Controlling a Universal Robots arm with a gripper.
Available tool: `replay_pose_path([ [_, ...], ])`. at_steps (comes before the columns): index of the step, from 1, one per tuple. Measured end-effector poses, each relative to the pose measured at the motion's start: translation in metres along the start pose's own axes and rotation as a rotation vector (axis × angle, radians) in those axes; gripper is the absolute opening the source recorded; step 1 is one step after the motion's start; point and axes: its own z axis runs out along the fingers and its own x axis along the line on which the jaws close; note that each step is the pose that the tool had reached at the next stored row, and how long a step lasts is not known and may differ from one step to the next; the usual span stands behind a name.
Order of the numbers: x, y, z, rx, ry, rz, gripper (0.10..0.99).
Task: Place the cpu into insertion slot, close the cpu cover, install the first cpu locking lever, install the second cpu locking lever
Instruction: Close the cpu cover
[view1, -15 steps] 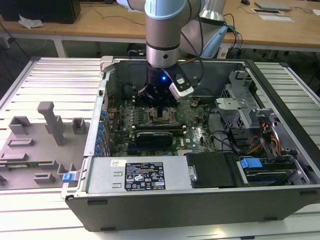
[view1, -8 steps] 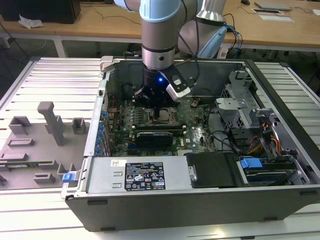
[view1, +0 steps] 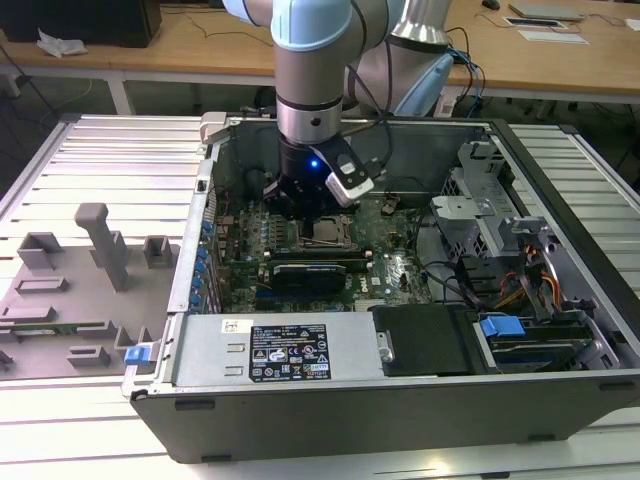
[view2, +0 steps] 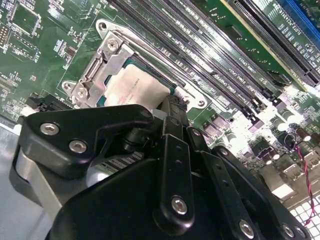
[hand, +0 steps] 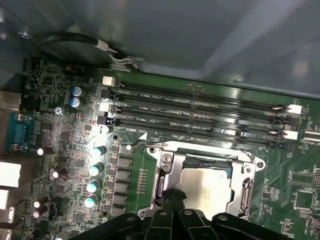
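The cpu (hand: 205, 186) sits in its socket on the motherboard (hand: 70, 150), and the cpu cover (hand: 167, 160) lies over it. The gripper (hand: 171, 197) rests at the cover's edge, jaws apparently together and holding nothing. Closing the cover seems in hand, which calls for steady, square downward pressure.

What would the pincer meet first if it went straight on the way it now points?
Probably the cpu, which lies right ahead of the pincer. It aims near the cpu's edge, so the cover around it could come first. Depth is unclear.
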Motion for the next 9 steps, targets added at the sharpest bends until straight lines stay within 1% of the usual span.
replay_pose_path([
  [9, -0.0011, -0.0001, -0.0001, 0.000, -0.0001, 0.000, 0.106],
])
